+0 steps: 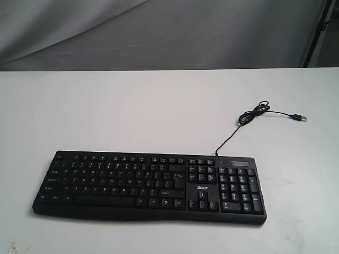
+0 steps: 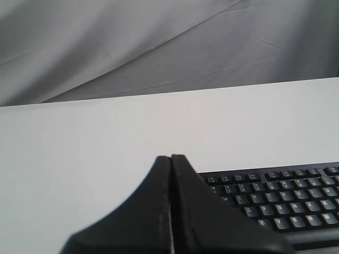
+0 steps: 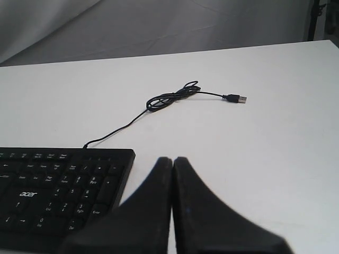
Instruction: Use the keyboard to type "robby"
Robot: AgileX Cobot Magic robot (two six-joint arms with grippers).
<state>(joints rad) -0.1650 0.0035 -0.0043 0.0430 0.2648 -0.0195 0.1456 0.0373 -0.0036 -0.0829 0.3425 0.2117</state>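
Note:
The black keyboard (image 1: 148,182) with its number pad and "acer" logo lies flat near the table's front edge in the exterior view. Neither gripper shows in that view. The left wrist view has my left gripper (image 2: 171,157) shut, fingers pressed together with nothing between them, and the keyboard's (image 2: 280,198) letter keys just beside it. My right gripper (image 3: 172,159) is shut and empty too, off the number-pad end of the keyboard (image 3: 58,185) over bare table.
The keyboard's thin black USB cable (image 1: 254,114) runs back from its rear edge, coils, and ends in a plug (image 1: 301,117) on the white table (image 1: 132,106). Grey cloth (image 1: 159,32) hangs behind. The cable (image 3: 169,99) also shows ahead of the right gripper.

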